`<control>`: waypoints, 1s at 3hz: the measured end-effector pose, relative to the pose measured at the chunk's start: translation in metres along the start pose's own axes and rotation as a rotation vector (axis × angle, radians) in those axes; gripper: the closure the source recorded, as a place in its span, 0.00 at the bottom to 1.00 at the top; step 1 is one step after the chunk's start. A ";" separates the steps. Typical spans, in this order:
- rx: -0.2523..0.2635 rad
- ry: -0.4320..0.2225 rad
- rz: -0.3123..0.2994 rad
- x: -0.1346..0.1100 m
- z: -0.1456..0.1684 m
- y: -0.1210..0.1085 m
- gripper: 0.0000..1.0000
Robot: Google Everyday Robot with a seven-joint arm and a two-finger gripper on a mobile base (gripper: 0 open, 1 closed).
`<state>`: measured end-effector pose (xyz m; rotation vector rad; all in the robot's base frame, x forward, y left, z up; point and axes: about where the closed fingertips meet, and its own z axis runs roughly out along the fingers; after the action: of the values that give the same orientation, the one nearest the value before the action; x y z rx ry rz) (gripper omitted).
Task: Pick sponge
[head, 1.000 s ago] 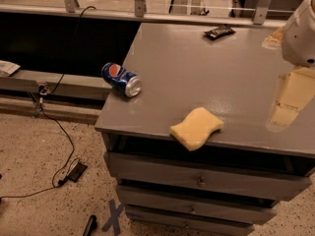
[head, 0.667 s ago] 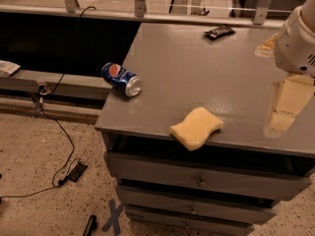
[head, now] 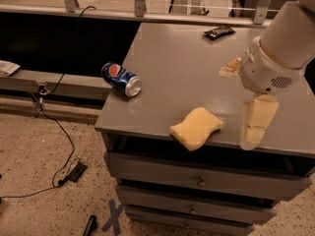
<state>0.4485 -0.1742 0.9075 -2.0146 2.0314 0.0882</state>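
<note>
Cream-yellow robot hand (head: 256,124) hangs just right of the pale yellow wavy foam sponge (head: 196,128), holding nothing; it is fully open. The sponge lies at the front edge of the grey bench (head: 182,53). I think it is reaching: next, slide left over the sponge, then down.

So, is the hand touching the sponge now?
Apart. The camera view shows a strip of grey tabletop between the sponge and the hand, which hangs beside it.
</note>
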 end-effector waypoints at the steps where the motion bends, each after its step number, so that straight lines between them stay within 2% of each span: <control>1: -0.017 -0.023 -0.098 -0.015 0.026 -0.005 0.00; 3: -0.052 -0.068 -0.231 -0.029 0.069 -0.014 0.00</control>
<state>0.4723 -0.1299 0.8507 -2.2306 1.7602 0.1612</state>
